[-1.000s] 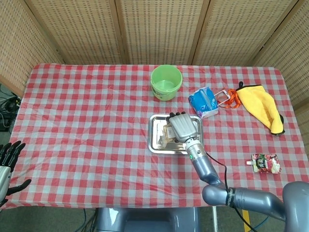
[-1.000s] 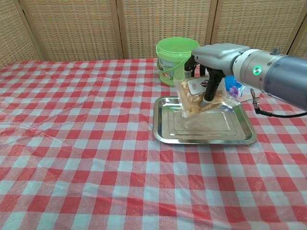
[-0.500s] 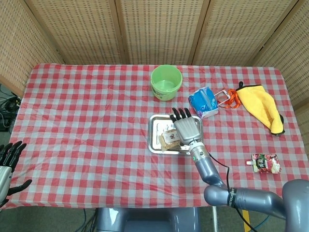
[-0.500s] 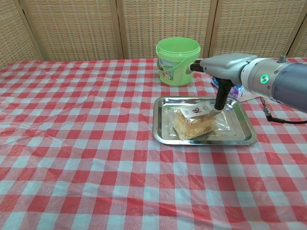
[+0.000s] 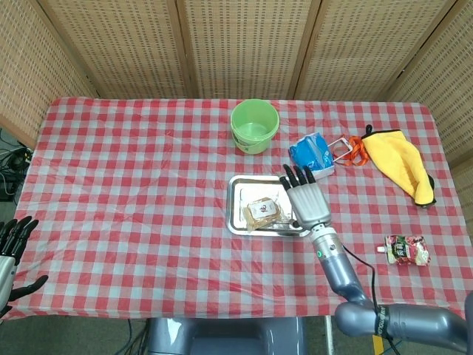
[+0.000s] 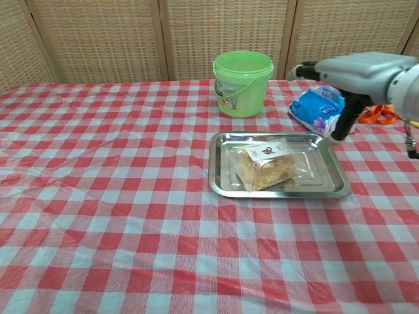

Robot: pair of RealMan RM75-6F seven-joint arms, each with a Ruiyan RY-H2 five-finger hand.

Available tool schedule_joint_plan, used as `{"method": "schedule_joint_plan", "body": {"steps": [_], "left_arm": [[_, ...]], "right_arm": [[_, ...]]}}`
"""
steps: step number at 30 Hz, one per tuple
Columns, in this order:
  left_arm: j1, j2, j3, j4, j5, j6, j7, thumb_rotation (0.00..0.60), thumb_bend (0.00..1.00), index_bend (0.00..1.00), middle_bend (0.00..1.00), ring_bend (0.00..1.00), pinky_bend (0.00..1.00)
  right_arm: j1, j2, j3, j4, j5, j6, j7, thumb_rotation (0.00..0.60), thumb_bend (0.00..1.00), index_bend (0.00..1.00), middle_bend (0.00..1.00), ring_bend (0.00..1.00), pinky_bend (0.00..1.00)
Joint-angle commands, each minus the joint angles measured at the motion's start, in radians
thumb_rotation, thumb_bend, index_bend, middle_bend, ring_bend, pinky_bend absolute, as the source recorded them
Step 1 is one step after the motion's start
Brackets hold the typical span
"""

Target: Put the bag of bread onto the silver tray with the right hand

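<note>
The clear bag of bread [image 5: 262, 211] [image 6: 266, 165] lies flat on the silver tray [image 5: 237, 221] [image 6: 220, 181], in its left half. My right hand [image 5: 308, 197] [image 6: 342, 72] hovers over the tray's right edge with fingers spread and nothing in it, apart from the bag. My left hand [image 5: 10, 250] hangs open off the table's left front corner, far from the tray.
A green bucket [image 5: 254, 126] [image 6: 243, 82] stands behind the tray. A blue packet [image 5: 311, 154] [image 6: 317, 108], an orange strap and a yellow cloth [image 5: 399, 162] lie at the back right. A small red pouch [image 5: 406, 250] sits near the right front edge.
One second ago my right hand held the bag above the tray. It let the bag down flat, released it, and has drawn away to the right.
</note>
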Motion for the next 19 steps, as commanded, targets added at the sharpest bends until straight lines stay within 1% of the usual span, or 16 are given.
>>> {"method": "schedule_joint_plan", "body": {"steps": [1,3,4,10,12,19], "left_arm": [[0.001,0.000,0.001,-0.002,0.004,0.003,0.001,0.600,0.00,0.00,0.00,0.00,0.00],[0.002,-0.001,0.001,-0.002,0.007,0.005,0.004,0.600,0.00,0.00,0.00,0.00,0.00],[0.002,-0.003,0.002,-0.002,0.009,0.007,0.008,0.600,0.00,0.00,0.00,0.00,0.00],[0.005,-0.013,0.005,0.000,0.023,0.012,0.028,0.600,0.00,0.00,0.00,0.00,0.00],[0.005,-0.016,0.006,0.002,0.025,0.012,0.033,0.600,0.00,0.00,0.00,0.00,0.00],[0.009,-0.020,0.006,0.004,0.032,0.023,0.038,0.600,0.00,0.00,0.00,0.00,0.00]], "right_arm": [[-0.121,0.101,-0.092,-0.083,-0.162,0.104,0.120,0.600,0.14,0.05,0.00,0.00,0.00],[-0.167,0.132,-0.129,-0.097,-0.232,0.144,0.166,0.600,0.14,0.04,0.00,0.00,0.00],[-0.197,0.153,-0.157,-0.101,-0.281,0.169,0.197,0.600,0.14,0.03,0.00,0.00,0.00],[-0.325,0.243,-0.270,-0.094,-0.463,0.275,0.308,0.600,0.13,0.00,0.00,0.00,0.00],[-0.358,0.259,-0.288,-0.082,-0.499,0.297,0.341,0.600,0.13,0.00,0.00,0.00,0.00],[-0.461,0.266,-0.326,-0.032,-0.563,0.359,0.445,0.600,0.13,0.00,0.00,0.00,0.00]]}}
